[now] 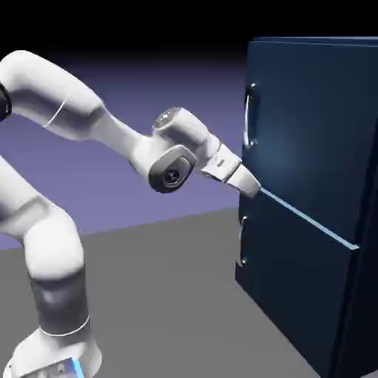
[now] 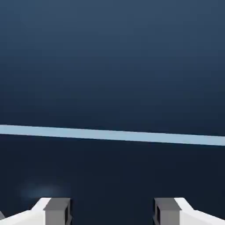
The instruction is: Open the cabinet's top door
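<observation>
Gripper point(image 1: 251, 184) first: in the exterior view it sits at the end of my white arm point(image 1: 88, 118), pointing right and a little downward at the front of the cabinet point(image 1: 310, 221). Its tip lies close to the pale blue seam point(image 1: 310, 218) that separates the two doors, near the left edge of the front, and I cannot tell from this side whether it touches the panel. The top door point(image 1: 317, 125) is the larger navy panel above that seam, and it lies flush with the cabinet, closed. Its silver handle point(image 1: 252, 118) is a short vertical bar near the door's left edge, above my gripper and apart from it. The lower door point(image 1: 295, 280) has its own handle point(image 1: 242, 240), below the seam and below my gripper. The cabinet stands on the grey floor point(image 1: 170, 295), which also carries my base.

From the hand view, navy panel fills nearly everything. The seam point(image 2: 112, 135) crosses the picture as a pale stripe, a little below the middle, with the top door point(image 2: 112, 61) above it and the lower door point(image 2: 112, 176) beneath. My two grey fingertips point(image 2: 57, 210) show at the bottom edge, standing well apart with only dark panel between them, so my gripper point(image 2: 112, 211) is spread wide and has hold of nothing. Neither handle appears in this view.
</observation>
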